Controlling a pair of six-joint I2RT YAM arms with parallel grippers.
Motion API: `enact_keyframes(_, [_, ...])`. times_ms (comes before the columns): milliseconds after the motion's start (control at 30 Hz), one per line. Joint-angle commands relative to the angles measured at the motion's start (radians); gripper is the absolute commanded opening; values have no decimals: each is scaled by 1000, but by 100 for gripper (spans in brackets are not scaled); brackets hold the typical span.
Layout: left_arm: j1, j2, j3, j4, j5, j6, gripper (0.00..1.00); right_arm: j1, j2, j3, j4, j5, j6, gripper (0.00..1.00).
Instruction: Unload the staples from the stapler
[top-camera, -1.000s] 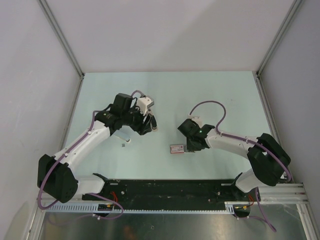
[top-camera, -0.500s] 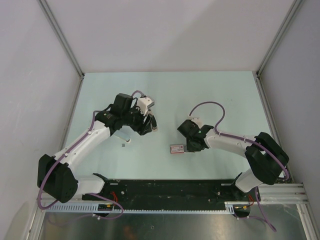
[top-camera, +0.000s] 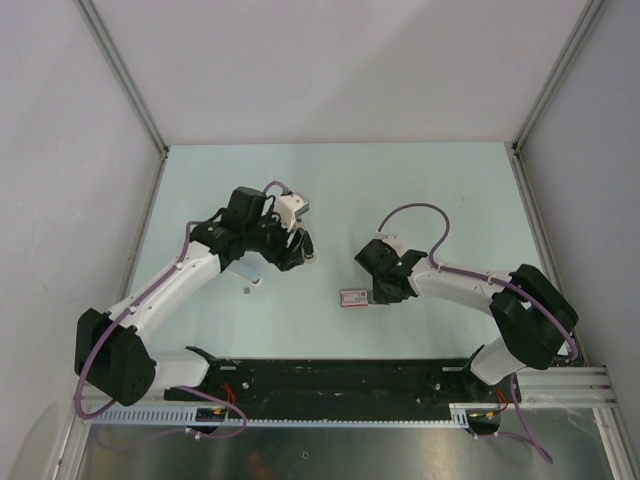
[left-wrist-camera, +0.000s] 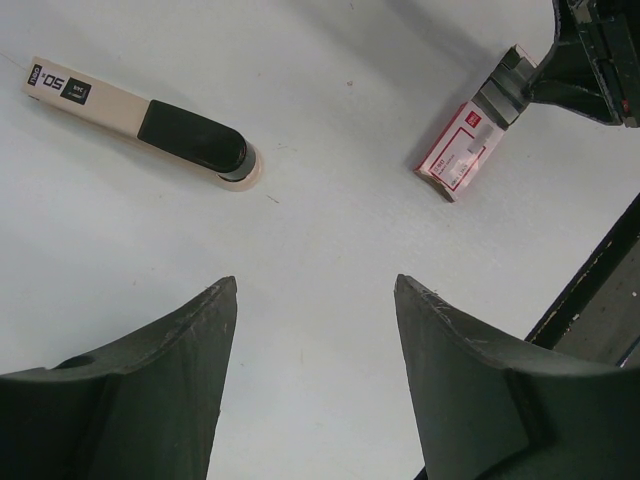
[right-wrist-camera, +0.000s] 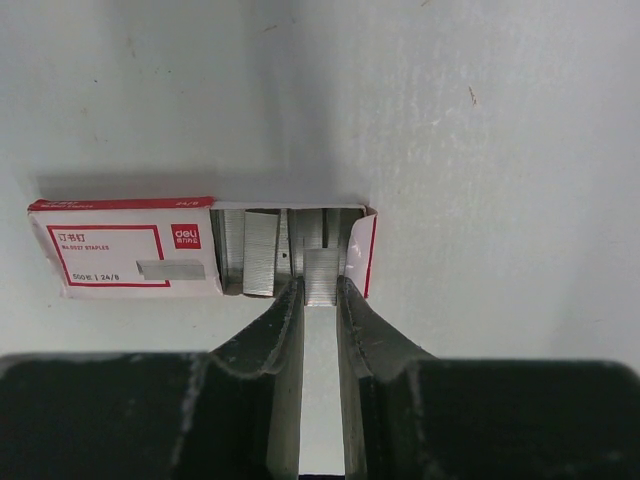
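Observation:
The stapler (left-wrist-camera: 190, 140), a slim beige bar with a black part, lies flat on the table at the upper left of the left wrist view. My left gripper (left-wrist-camera: 315, 285) hangs above the bare table with its jaws wide apart and nothing between them; in the top view the left gripper (top-camera: 300, 245) is left of centre. My right gripper (right-wrist-camera: 320, 285) is shut on a short silvery strip of staples (right-wrist-camera: 321, 275) at the open end of the red-and-white box (right-wrist-camera: 125, 250). From above, the right gripper (top-camera: 370, 296) touches the box (top-camera: 350, 297).
More staple strips (right-wrist-camera: 258, 250) lie inside the open box. A pale blue oblong (top-camera: 243, 268) sits partly under the left arm, with a small grey piece (top-camera: 246, 291) just in front of it. The black base rail (top-camera: 330, 380) runs along the near edge.

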Motion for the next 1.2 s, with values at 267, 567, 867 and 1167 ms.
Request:
enact_keyframes(267, [-17, -29, -1, -5, 2, 58, 70, 6, -16, -2, 1, 0, -11, 28])
enact_keyframes(567, [-24, -38, -2, -8, -4, 60, 71, 3, -37, -2, 4, -16, -12, 32])
enact_keyframes(867, [-53, -4, -2, -7, -1, 102, 70, -75, -198, 39, -23, -97, -39, 31])
enact_keyframes(1167, [-173, 146, 22, 0, -14, 209, 66, -244, -204, -41, 5, -192, -80, 27])
